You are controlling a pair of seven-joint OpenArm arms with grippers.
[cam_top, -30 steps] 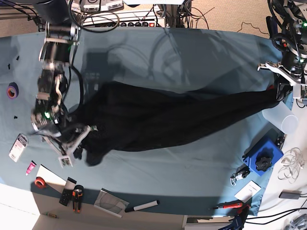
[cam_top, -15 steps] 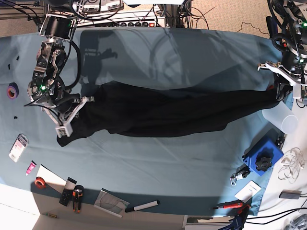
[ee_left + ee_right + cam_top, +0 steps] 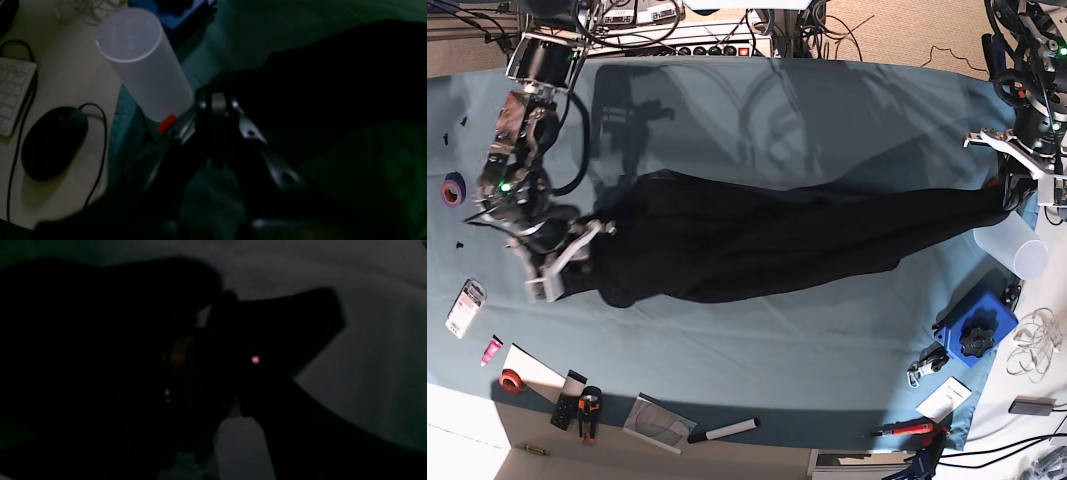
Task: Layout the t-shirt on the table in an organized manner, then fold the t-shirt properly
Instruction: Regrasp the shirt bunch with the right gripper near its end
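T-shirt (image 3: 757, 240) hangs stretched across the table (image 3: 827, 110), one end pinched by my left gripper at scene-right, my right (image 3: 577, 255) gripper part open at the other end at scene-left. The right wrist view is nearly black; print hidden.

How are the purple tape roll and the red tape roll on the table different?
The purple tape roll lies farther up the left edge of the table, level with the right gripper; the red tape roll lies lower, near the front edge. The purple one sits alone on the teal cloth; the red one touches a white card. Both are small rings lying flat.
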